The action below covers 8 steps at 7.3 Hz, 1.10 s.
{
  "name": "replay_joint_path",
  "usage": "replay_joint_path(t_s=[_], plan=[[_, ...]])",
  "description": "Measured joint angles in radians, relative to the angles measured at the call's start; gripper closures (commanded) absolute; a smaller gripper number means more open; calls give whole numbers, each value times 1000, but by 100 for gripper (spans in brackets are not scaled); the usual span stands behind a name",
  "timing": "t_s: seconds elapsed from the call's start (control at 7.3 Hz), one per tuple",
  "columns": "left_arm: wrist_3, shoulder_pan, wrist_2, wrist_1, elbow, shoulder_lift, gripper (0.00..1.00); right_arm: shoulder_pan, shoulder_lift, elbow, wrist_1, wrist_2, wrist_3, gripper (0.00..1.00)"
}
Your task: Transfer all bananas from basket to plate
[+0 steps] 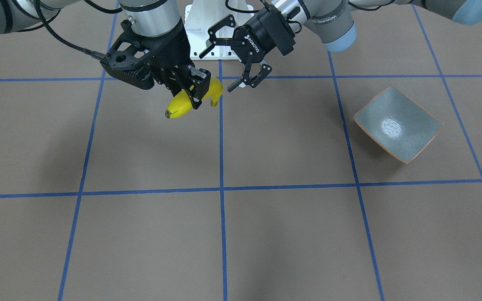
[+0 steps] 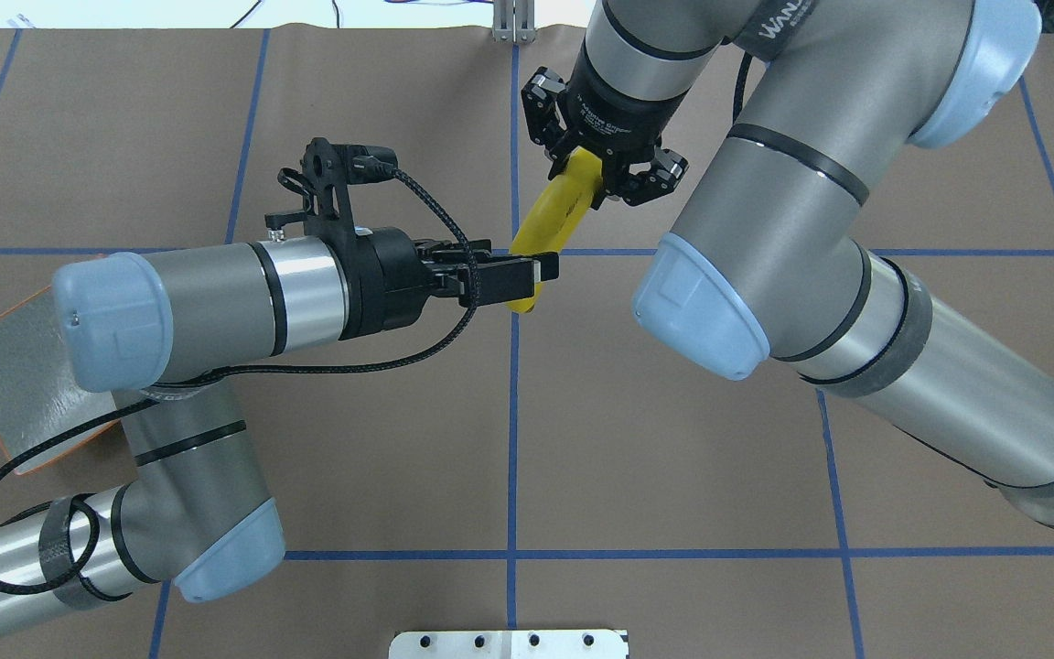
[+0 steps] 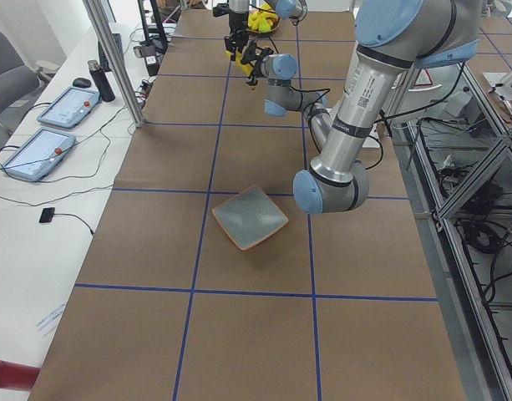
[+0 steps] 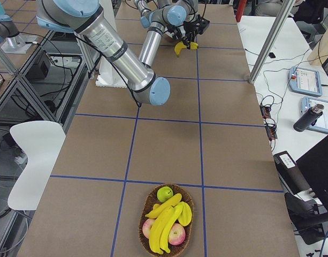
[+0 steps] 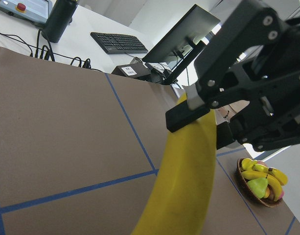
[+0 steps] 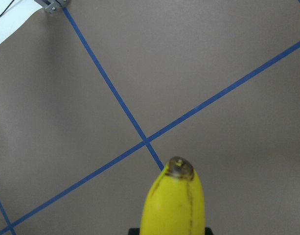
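One yellow banana (image 1: 180, 106) (image 2: 550, 215) hangs above the table's middle, and my right gripper (image 1: 193, 94) (image 2: 596, 178) is shut on its middle. My left gripper (image 1: 216, 73) (image 2: 541, 268) is open, its jaws spread around the banana's stem end without closing. The left wrist view shows the banana (image 5: 184, 186) running under one finger (image 5: 189, 112). The right wrist view shows its dark tip (image 6: 180, 167). Other bananas (image 4: 164, 222) lie in the wicker basket (image 4: 145, 225) at the table's far right end. The grey-green plate (image 1: 398, 123) (image 3: 250, 217) with an orange rim sits bare on my left side.
The basket also holds apples (image 4: 177, 234) and a green fruit (image 4: 165, 193). The white robot base (image 1: 220, 25) stands behind the grippers. Tablets and cables lie on the white side desk (image 3: 38, 142). Blue tape lines grid the brown table (image 1: 291, 234).
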Motion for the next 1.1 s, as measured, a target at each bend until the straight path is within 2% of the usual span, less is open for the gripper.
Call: replay_joint_path(t_s=[0.41,0.82,1.1], plan=[[2,29,8,0,2,1,7,-22,0,10,-23,-1,-1,100],[2,46,15,0,4,4,45,-24,0,27,-24,-2,-1,100],[0,53,15,0,6,-3,47,-26,-1,38,-24,-4,-1,100]])
